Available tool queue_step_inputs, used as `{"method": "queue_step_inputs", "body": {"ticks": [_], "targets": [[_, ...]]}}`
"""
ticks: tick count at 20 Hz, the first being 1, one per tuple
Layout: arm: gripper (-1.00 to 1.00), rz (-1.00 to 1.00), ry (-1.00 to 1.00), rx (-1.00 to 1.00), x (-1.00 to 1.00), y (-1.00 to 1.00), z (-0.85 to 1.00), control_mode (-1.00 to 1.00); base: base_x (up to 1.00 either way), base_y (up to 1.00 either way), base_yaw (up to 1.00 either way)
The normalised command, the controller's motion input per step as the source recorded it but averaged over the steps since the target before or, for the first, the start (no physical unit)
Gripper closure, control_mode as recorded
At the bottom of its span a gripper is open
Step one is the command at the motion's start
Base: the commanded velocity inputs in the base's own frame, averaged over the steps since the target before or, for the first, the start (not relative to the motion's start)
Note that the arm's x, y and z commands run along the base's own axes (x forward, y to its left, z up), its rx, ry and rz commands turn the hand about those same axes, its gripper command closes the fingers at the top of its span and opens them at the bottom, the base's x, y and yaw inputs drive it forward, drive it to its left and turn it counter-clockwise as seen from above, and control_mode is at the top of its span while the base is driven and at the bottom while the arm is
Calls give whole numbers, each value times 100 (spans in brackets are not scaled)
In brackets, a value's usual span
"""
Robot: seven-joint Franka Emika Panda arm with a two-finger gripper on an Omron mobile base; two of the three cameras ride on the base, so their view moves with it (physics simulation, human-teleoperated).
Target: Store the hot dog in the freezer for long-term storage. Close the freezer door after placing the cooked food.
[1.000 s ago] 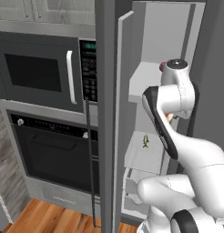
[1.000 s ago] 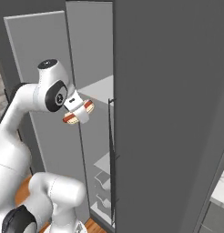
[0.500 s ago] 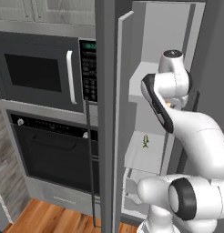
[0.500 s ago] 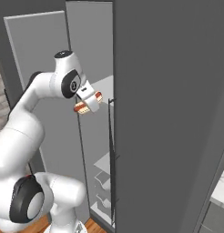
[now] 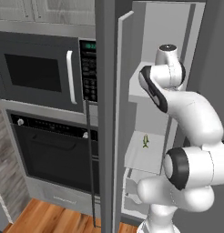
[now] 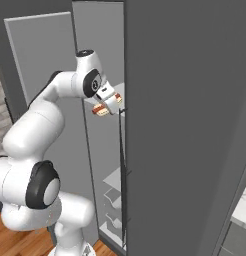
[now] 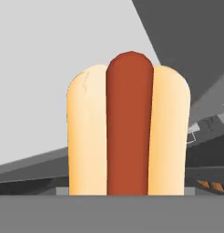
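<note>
The hot dog (image 6: 99, 109), an orange-yellow bun with a red sausage, hangs in my gripper (image 6: 104, 105), which is shut on it. In the hand view the hot dog (image 7: 128, 128) stands upright and close, with white freezer wall behind it. The freezer (image 5: 155, 32) is open, showing white walls and white shelves. My arm reaches into its upper part, level with the top shelf (image 5: 135, 89). The freezer door (image 5: 107, 113) stands swung out to the left, its bar handle (image 5: 89, 159) facing the oven. From the right side the freezer door (image 6: 40, 65) shows its pale lining.
A small green-yellow item (image 5: 145, 141) lies on the lower shelf (image 5: 143, 157). A black microwave (image 5: 36, 73) and a black oven (image 5: 54, 150) stand left of the open door. The neighbouring dark grey door (image 6: 195, 125) is closed, its handle (image 6: 122, 165) close to my gripper.
My arm has swung further into the freezer opening, carrying the hot dog inward and slightly higher, towards the upper shelf. The door has not moved.
</note>
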Motion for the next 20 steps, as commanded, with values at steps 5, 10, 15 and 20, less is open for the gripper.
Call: {"method": "queue_step_inputs", "body": {"ticks": [5,10,15,20], "targets": [[100,0,7,0,72,-3,0,-100,0,0,0],[100,2,11,0,79,-15,-1,-100,0,0,0],[100,3,9,0,66,-25,-12,-100,0,0,0],[100,4,4,0,53,-19,-20,-100,0,0,0]]}}
